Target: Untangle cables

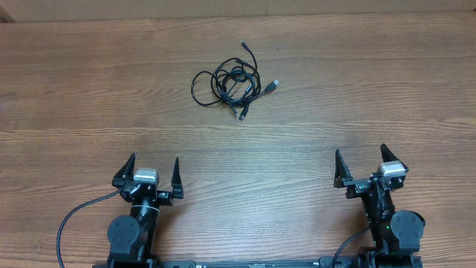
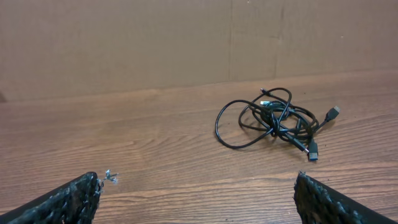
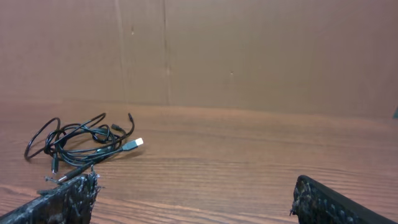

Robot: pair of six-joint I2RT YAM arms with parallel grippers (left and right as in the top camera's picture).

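Lying on the desk: the cables (image 1: pixel 233 80), one loose tangle of thin black cords, flat on the wood nearer the far edge than the near one and a little left of the middle.
Tangle shape: several overlapping loops crossing in a denser knot at the centre; one wider loop bulges out on its left side, seen clearly from the left wrist (image 2: pixel 273 118).
Plugs: a silvery plug (image 1: pixel 275 83) sticks out on the right side of the bundle and shows bright from the right wrist (image 3: pixel 135 144); a black plug (image 2: pixel 313 151) points toward the near edge; another thin end trails toward the far edge.
Left tool (image 1: pixel 155 157): at the near edge on the left, jaws spread wide, nothing between them, well apart from the cables; from its own camera only the two dark fingers (image 2: pixel 68 199) show at the bottom corners.
Right tool (image 1: pixel 361 149): at the near edge on the right, jaws likewise spread wide and holding nothing, well apart from the cables, which sit off to its left in its own view (image 3: pixel 81 142).
Desk (image 1: pixel 372 74): brown wood grain running left to right.
Backdrop: a plain brown wall (image 2: pixel 124 43) stands along the far edge.
Arm cable (image 1: pixel 74 216): a thicker black cord curves out beside the left arm's base at the near edge.
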